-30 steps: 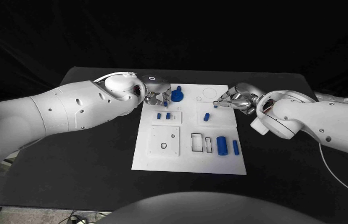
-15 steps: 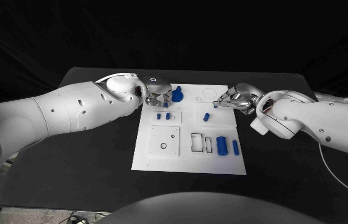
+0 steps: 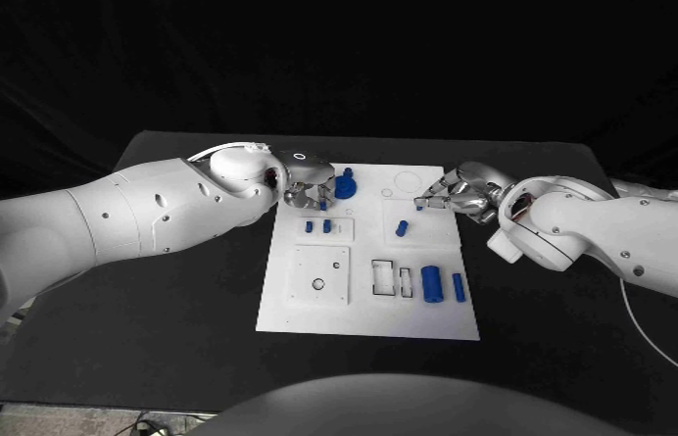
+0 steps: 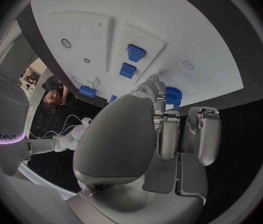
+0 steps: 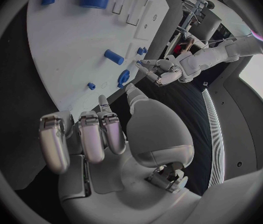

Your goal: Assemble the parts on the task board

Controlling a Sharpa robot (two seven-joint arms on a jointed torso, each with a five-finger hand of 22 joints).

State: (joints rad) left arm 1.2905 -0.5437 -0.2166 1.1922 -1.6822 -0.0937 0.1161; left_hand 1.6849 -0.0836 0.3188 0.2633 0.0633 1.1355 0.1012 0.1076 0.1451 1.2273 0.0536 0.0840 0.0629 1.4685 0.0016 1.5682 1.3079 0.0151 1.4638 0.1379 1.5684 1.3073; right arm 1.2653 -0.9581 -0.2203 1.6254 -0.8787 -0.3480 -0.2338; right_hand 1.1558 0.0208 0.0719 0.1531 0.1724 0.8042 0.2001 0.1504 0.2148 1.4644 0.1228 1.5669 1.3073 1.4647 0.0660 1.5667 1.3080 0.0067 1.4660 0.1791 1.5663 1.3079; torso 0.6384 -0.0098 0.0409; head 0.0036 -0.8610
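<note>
The white task board lies mid-table. My left hand hovers at its far left corner beside a round blue part. In the left wrist view the fingers are curled in with nothing seen in them, and the thumb reaches toward the round blue part. My right hand is at the board's far right edge, with its fingers stretched out and nothing between them. Two small blue parts and one slanted blue part lie mid-board.
A thick blue cylinder and a slim blue one lie at the board's right side, beside narrow rectangular slots. A tiny blue piece sits near the far edge. Black table surrounds the board.
The left arm has shifted very slightly; both hands and all parts stand where they were.
</note>
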